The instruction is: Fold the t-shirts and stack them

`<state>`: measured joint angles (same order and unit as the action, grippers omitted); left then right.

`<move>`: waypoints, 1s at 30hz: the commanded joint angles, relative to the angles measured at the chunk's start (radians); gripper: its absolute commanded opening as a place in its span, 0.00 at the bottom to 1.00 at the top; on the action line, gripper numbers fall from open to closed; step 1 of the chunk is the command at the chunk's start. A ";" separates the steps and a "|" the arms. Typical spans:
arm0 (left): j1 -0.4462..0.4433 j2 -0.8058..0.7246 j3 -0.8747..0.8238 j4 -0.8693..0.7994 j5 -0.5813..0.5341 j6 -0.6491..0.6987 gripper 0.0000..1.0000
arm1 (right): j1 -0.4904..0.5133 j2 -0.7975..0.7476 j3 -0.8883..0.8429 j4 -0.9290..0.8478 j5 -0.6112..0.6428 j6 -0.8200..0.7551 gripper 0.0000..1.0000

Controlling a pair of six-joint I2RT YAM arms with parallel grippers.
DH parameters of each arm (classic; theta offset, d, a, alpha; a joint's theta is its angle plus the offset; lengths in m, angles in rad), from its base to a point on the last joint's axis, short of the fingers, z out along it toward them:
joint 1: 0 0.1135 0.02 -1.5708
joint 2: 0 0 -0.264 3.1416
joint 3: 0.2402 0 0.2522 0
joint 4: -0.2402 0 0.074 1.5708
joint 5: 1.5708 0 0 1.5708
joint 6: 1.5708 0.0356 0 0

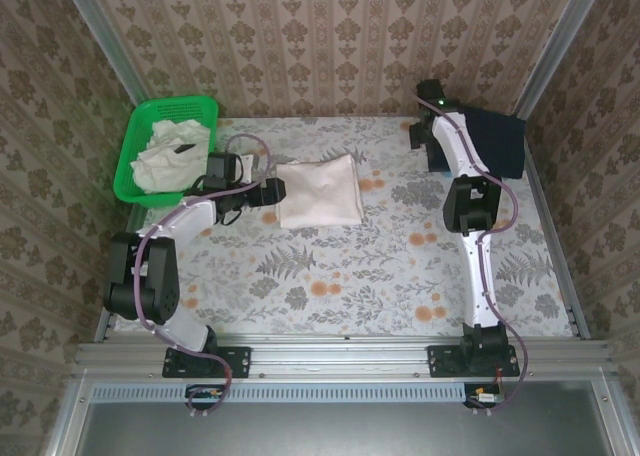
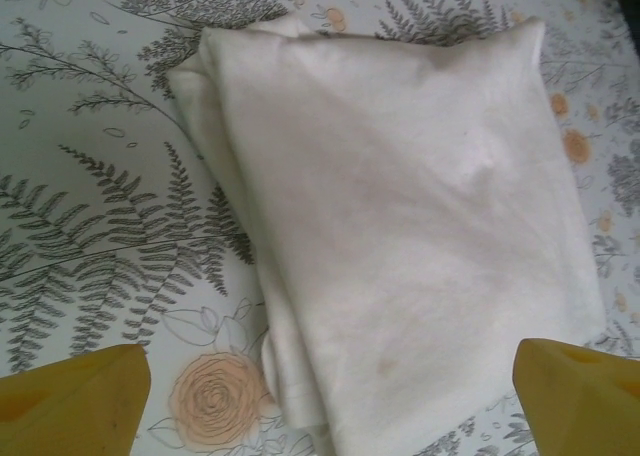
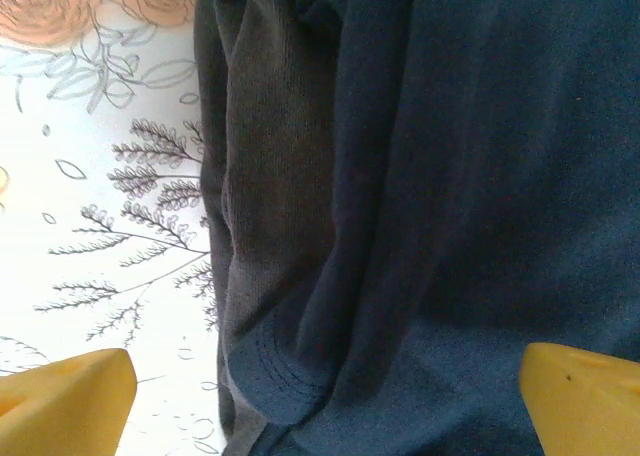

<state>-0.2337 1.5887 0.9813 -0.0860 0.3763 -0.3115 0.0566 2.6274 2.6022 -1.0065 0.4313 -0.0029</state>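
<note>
We mark one folded t-shirt (image 1: 318, 191), off-white, flat on the floral-print counter (image 1: 400, 276), a bit left of centre and toward the far side. In the left wrist view it is a rough rectangle with layered edges showing along its left side, and no graphic is visible on the upper face. The left gripper (image 2: 330, 406) is spread wide, with its yellow fingertips (image 2: 70, 401) at the two bottom corners of that view. The near edge of the shirt lies between them and nothing is pinched. From the top we put this gripper just beside the shirt's left edge. More crumpled t-shirts (image 1: 165, 151), same off-white, sit heaped in the green basket (image 1: 128, 166) at the far left corner, with a small black mark on one. The right gripper (image 3: 325, 406) is also spread wide and holds nothing, its yellow fingertips (image 3: 585, 396) far apart. It hangs over a dark navy cloth (image 1: 497, 141) at the far right of the counter. We see folds and a stitched hem on it, but cannot tell what garment it is.
</note>
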 commanded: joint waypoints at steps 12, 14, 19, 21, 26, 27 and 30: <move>0.010 0.026 0.003 0.051 0.069 -0.025 0.87 | 0.009 0.082 -0.020 -0.027 0.103 -0.097 0.79; 0.010 0.027 0.005 0.050 0.074 -0.026 0.85 | 0.011 0.072 -0.021 -0.053 0.052 -0.079 0.70; 0.011 0.033 0.006 0.046 0.073 -0.018 0.84 | 0.028 -0.013 -0.089 -0.076 -0.047 -0.013 0.53; 0.013 0.036 0.006 0.046 0.078 -0.017 0.84 | 0.039 -0.060 -0.141 -0.070 -0.095 0.004 0.52; 0.020 0.045 0.001 0.049 0.085 -0.012 0.84 | 0.084 -0.171 -0.283 -0.032 -0.134 0.033 0.52; 0.025 0.048 0.000 0.051 0.091 -0.012 0.84 | 0.091 -0.189 -0.313 -0.020 -0.139 0.036 0.52; 0.032 0.047 -0.006 0.055 0.097 -0.010 0.84 | 0.101 -0.222 -0.368 0.002 -0.135 0.057 0.53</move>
<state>-0.2134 1.6283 0.9813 -0.0509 0.4469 -0.3218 0.1425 2.4653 2.2784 -1.0008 0.3416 0.0154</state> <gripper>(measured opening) 0.836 0.529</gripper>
